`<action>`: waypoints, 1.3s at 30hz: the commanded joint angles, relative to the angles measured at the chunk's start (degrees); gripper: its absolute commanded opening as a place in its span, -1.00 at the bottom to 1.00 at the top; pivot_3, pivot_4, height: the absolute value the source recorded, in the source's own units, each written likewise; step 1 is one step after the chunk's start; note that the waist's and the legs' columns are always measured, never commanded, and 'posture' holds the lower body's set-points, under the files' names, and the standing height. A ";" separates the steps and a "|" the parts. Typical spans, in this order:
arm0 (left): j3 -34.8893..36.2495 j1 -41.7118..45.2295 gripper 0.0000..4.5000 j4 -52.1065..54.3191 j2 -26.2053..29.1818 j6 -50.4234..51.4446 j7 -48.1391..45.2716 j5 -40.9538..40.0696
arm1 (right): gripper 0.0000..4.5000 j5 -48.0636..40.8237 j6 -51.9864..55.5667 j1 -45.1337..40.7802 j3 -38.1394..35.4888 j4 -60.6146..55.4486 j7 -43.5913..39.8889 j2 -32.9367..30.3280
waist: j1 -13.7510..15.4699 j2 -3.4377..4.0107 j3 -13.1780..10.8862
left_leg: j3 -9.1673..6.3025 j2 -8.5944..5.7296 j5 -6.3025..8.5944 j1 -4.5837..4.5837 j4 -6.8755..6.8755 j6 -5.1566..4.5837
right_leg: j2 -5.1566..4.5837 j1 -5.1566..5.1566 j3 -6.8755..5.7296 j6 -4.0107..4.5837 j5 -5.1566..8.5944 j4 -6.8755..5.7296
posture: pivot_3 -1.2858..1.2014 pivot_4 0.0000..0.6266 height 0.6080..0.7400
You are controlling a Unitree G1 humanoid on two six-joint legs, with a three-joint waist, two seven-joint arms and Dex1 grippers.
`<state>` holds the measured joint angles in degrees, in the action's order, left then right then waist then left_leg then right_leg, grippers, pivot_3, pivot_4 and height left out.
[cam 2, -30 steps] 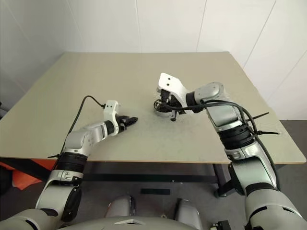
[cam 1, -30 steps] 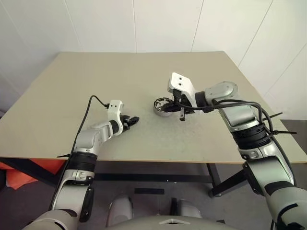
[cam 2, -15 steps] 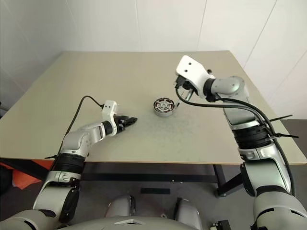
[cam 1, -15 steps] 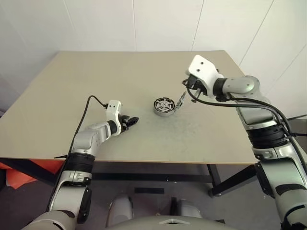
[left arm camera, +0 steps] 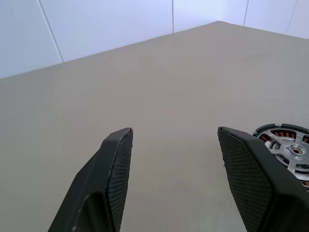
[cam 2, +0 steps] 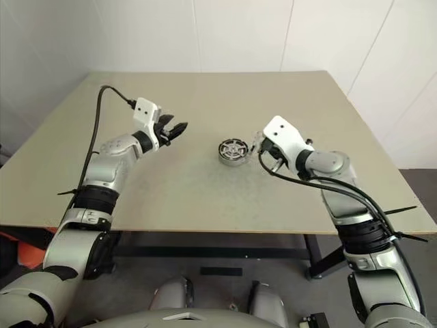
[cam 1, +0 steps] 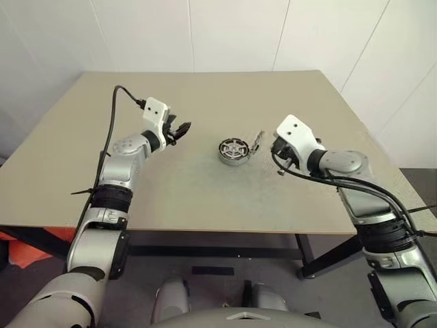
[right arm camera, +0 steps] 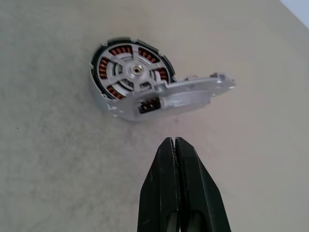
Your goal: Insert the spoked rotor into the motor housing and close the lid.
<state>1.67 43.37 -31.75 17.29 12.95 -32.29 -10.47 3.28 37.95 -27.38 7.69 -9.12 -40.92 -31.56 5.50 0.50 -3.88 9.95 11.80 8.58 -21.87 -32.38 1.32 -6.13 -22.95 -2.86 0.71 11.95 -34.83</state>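
The motor housing (cam 1: 234,152) stands mid-table, a short silver cup with copper windings. The spoked rotor (right arm camera: 134,70) sits in it, silver spokes and hub facing up inside a black rim. The lid (right arm camera: 183,96), a grey plate, leans on edge against the housing's right side (cam 1: 257,142). My right gripper (right arm camera: 175,145) is shut and empty, a short way right of the lid and pointing at it (cam 1: 278,164). My left gripper (cam 1: 181,129) hangs open above the table, left of the housing, nothing between its fingers (left arm camera: 118,159); the housing (left arm camera: 285,145) shows past its right finger.
The beige table (cam 1: 171,198) carries nothing else. A white wall runs behind its far edge. A black cable (cam 1: 109,130) loops from my left wrist along the arm.
My right gripper left the housing, swung up and right, then came down nearer me, with the lid now leaning on the housing. My left arm rose off the table and reached further out.
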 commanded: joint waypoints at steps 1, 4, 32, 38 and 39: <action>-0.22 1.03 0.35 0.04 -0.26 -1.34 -1.12 0.22 | -0.98 -0.10 -1.90 -3.47 0.25 2.73 2.72 2.27 | 0.08 -0.01 0.00 | -0.01 0.00 -0.01 -0.04 0.00 0.01 | 0.00 -0.02 -0.01 0.01 -0.01 -0.01 | 0.03 -1.00 1.00; -0.17 0.41 0.35 0.43 -0.62 -1.19 -1.07 0.43 | -0.98 -0.57 -3.90 -5.82 0.83 6.90 3.63 4.80 | 0.19 -0.01 0.00 | -0.01 0.00 0.00 -0.11 -0.02 0.00 | -0.03 -0.03 -0.02 0.04 -0.02 0.00 | 0.03 -1.00 1.00; 1.18 -5.30 0.35 7.22 -0.55 5.14 0.42 -0.82 | -0.98 -6.97 -23.42 -15.74 -5.87 42.17 9.62 19.41 | 0.09 -0.13 0.05 | -0.05 0.03 0.03 0.43 -0.17 -0.02 | -0.06 0.67 -0.04 0.06 -0.02 -0.02 | 0.03 -1.00 1.00; 0.30 -4.28 0.35 5.66 -1.13 5.21 -0.88 -0.77 | -0.98 -10.51 -24.36 -17.58 -10.97 41.80 11.75 19.40 | 0.05 -0.13 0.05 | -0.05 0.02 0.02 -0.04 -0.15 -0.02 | 0.04 0.17 -0.07 0.08 -0.04 -0.05 | 0.03 -1.00 1.00; 0.21 -4.17 0.35 5.48 -1.19 5.12 -0.96 -0.71 | -0.98 -10.52 -24.95 -17.54 -11.20 42.36 11.91 19.53 | 0.06 -0.13 0.05 | -0.05 0.02 0.02 -0.13 -0.15 -0.02 | 0.04 0.08 -0.09 0.09 -0.04 -0.05 | 0.03 -1.00 1.00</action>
<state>1.86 37.52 -27.01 15.84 18.76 -32.79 -11.06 -5.87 14.91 -43.47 -2.36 33.76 -29.58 -12.13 5.55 0.38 -3.83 9.91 11.82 8.61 -22.07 -32.53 1.30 -6.09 -22.94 -2.95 0.80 11.92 -34.88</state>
